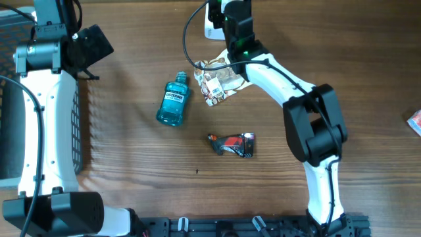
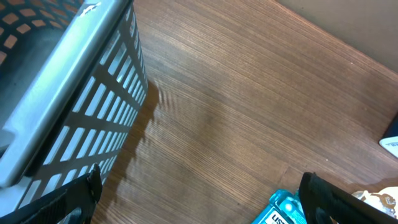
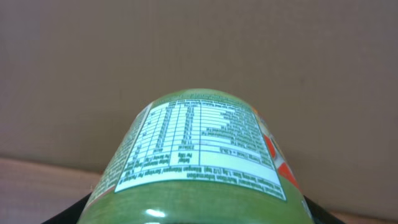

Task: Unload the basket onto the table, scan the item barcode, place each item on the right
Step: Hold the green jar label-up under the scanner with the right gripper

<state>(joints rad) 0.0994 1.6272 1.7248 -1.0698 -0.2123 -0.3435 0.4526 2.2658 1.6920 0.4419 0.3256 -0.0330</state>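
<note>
A green cylindrical container [image 3: 199, 149] with a white nutrition label fills the right wrist view, seen against a plain brown wall. My right gripper [image 3: 193, 219] is shut on it, with a dark finger at each lower corner. No barcode shows on the face turned to the camera. From overhead, the right gripper [image 1: 227, 16] is at the far edge of the table and the arm hides the container. My left gripper [image 2: 202, 208] hangs open and empty over bare wood beside the basket, seen from overhead [image 1: 92, 46] at the far left.
A blue mouthwash bottle [image 1: 174, 100] lies mid-table, with a crumpled light packet [image 1: 212, 80] beside it and a dark wrapper [image 1: 231, 143] nearer the front. A grey mesh basket [image 2: 74, 93] stands at the left. A white object [image 1: 212, 29] sits by the right wrist. Something red [image 1: 416, 122] lies at the right edge.
</note>
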